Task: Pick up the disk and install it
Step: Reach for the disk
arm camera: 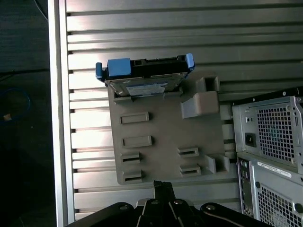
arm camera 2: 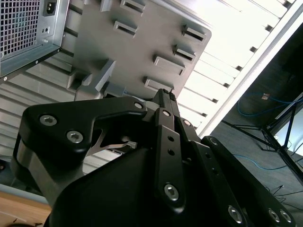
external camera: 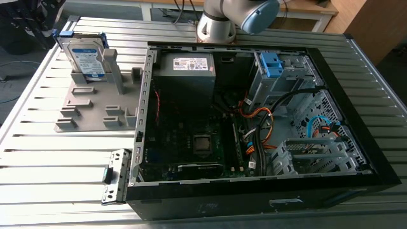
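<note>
The disk (external camera: 86, 55) stands on edge in a slot at the far end of a grey holder plate (external camera: 89, 109), at the exterior view's left. It is silver with a white-and-blue label and a bright blue frame. In the first wrist view the disk (arm camera: 142, 75) sits at the plate's (arm camera: 161, 142) far side, and my gripper (arm camera: 163, 185) hangs well above the plate's near edge. Its black fingers meet at the tips, shut with nothing between them. The second wrist view has the same shut gripper (arm camera 2: 164, 93) over the plate (arm camera 2: 137, 52).
An open black computer case (external camera: 254, 119) lies beside the plate on the slatted metal table (external camera: 57, 157). Inside are a grey power supply (external camera: 188, 67), a blue bracket (external camera: 271, 64) in the drive bay, and cables. The arm's joint (external camera: 235, 19) is behind the case.
</note>
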Controlling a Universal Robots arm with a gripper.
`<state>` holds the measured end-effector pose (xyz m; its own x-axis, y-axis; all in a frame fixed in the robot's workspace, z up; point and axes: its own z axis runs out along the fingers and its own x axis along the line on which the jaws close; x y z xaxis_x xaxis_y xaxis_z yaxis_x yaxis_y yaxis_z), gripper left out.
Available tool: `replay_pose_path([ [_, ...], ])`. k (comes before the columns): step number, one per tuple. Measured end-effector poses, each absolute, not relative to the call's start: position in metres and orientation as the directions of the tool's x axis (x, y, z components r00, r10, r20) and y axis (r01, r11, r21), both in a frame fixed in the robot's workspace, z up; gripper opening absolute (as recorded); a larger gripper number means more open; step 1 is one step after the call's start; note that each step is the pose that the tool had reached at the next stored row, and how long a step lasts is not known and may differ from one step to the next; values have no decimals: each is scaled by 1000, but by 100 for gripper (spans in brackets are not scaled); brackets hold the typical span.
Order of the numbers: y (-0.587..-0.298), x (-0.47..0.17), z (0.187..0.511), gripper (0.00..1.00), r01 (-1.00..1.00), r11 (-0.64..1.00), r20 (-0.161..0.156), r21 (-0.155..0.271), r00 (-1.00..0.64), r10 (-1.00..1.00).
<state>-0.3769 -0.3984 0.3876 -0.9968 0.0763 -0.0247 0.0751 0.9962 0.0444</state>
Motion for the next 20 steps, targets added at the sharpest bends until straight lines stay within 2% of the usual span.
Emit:
replay_pose_path([
  [20,-372,-380,379,11,75,996,-25,44,-997,76],
])
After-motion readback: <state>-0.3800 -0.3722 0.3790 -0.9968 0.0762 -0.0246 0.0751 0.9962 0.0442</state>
